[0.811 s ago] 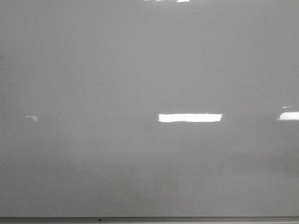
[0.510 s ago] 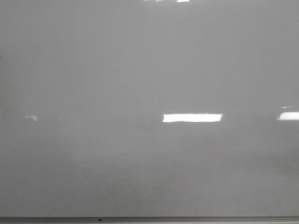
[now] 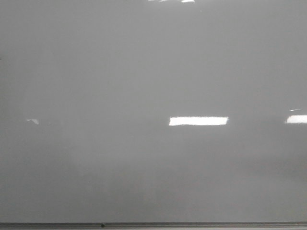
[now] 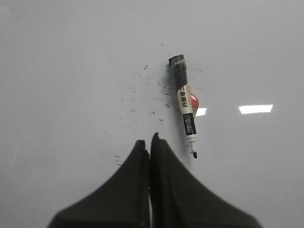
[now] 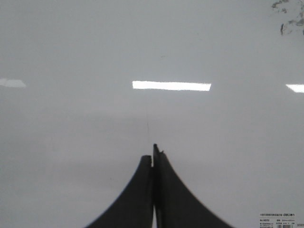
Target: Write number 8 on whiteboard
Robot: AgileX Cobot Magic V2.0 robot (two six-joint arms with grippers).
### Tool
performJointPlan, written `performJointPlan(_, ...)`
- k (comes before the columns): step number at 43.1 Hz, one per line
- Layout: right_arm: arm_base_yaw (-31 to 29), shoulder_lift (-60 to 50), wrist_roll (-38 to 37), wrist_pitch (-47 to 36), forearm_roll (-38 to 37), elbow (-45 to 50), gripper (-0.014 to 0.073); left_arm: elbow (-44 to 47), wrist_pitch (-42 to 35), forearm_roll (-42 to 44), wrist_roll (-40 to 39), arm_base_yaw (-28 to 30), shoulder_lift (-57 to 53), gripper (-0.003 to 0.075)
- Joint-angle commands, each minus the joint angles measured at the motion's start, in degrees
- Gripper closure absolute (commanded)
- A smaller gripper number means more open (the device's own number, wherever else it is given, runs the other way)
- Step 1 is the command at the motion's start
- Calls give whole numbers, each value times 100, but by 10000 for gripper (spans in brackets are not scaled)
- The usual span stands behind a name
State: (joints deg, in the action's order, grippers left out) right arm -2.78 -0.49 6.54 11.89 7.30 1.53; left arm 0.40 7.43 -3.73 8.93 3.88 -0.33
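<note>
- Left wrist view is the useful one right now: the whiteboard (image 4: 71, 57) has no 8 on it anywhere, just a scatter of tiny black specks, so the writing hasn't started.
- The marker (image 4: 185, 105) lies flat on the board among those specks, uncapped, black tip aimed toward the left gripper (image 4: 151, 142), grey end pointing away. Neither gripper is touching it.
- The left gripper sits just beside the tip, a bit off to one side, with its fingers pressed together and empty. My read: spread them first, then line up over the white labelled barrel rather than the tip, so the nib stays free to write.
- Grab it square across the barrel; a skewed pinch will probably let it roll or twist once it presses on the glossy surface.
- The right gripper (image 5: 153, 151) is also closed on nothing, over bare board, with a few smudges off toward one corner.
- Front view only shows blank board with its frame strip (image 3: 192, 224) along the lower edge, plus light reflections.
</note>
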Motion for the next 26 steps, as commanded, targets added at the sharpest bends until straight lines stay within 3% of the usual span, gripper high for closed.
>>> performJointPlan(1, -34, -116, 16, -439, 1, -11, 661, 5, -511, -43, -19, 15, -100, 739)
performJointPlan(26, -34, -116, 16, -485, 1, -13, 661, 5, -511, -43, -19, 15, -100, 739)
